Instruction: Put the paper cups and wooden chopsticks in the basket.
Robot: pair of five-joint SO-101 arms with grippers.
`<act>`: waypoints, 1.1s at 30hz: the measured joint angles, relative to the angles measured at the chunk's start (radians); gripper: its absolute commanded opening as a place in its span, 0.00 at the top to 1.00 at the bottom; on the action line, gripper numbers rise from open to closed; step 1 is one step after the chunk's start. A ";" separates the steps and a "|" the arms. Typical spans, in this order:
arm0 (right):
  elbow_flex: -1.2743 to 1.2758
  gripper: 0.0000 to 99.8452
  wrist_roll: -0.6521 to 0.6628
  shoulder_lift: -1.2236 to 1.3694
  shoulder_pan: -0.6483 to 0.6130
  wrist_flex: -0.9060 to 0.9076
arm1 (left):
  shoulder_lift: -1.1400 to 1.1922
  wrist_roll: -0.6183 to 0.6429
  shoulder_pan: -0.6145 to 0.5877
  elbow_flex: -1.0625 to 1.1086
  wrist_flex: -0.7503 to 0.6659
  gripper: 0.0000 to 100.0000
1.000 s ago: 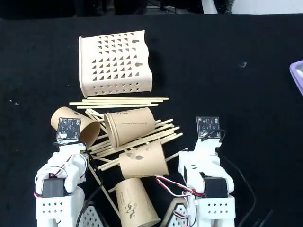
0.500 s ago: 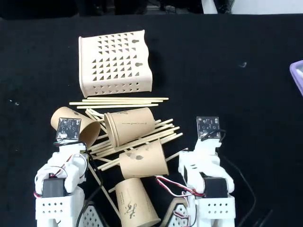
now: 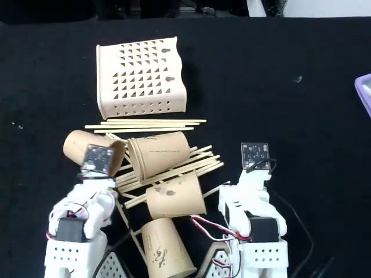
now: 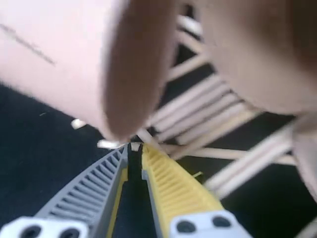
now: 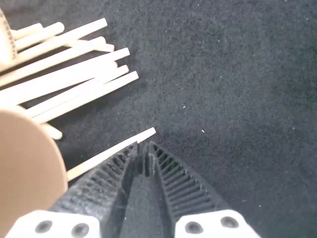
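**Left pincer** [image 4: 134, 148]: jaws drawn narrow, nothing between them. The tips sit low over the counter [image 3: 278, 116], right at the rim of the left cup [image 4: 74, 59].

**Right pincer** [image 5: 146, 148]: jaws together, empty. The tips rest just beside the end of a stray chopstick [image 5: 109, 151].

**Paper cups:** four, all lying on their sides in front of the arms.
- The left cup is partly under the left wrist.
- The middle cup [image 3: 159, 153] lies across the chopstick bundle [image 3: 174, 171].
- The lower cup [image 3: 177, 197] lies between the two arms.
- The nearest cup [image 3: 165, 249] lies between the arm bases.

**Wooden chopsticks:**
- The bundle fans out beneath the middle and lower cups.
- A separate row [image 3: 145, 124] lies just in front of the basket.
- A few singles run back towards the arm bases.

**Basket** [image 3: 141, 78]: beyond the pile, perforated wall facing up, apparently on its side. No cup or chopstick shows in it, and I cannot tell which way its mouth faces.

**Other:** a purple container edge [image 3: 364, 92] shows at the counter's far right.

**Step in hand (judged):** the first pick-up, with nothing yet stowed. The left cup is the likely candidate.

**Next move calls for:**
- Spread the left jaws enough to straddle the cup wall at its rim.
- Pinch gently so the paper does not crumple.
- Lift the cup clear of the sticks it touches and carry it to the basket's mouth.
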 measured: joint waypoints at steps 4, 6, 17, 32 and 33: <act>0.000 0.97 0.000 0.000 0.000 0.000 | 0.000 0.000 0.054 0.000 0.000 0.94; 0.000 0.97 0.000 0.000 0.000 0.000 | 0.000 0.000 0.008 -0.003 0.000 0.94; 0.000 0.97 0.133 0.000 0.046 -0.209 | -0.006 -0.006 -0.512 -0.265 -0.215 0.93; -0.410 0.97 0.331 0.000 0.087 -0.529 | -0.011 -0.006 -0.582 -0.621 -0.353 0.80; -0.488 0.96 0.331 0.000 0.087 -0.506 | -0.011 -0.006 -0.582 -0.652 -0.354 0.81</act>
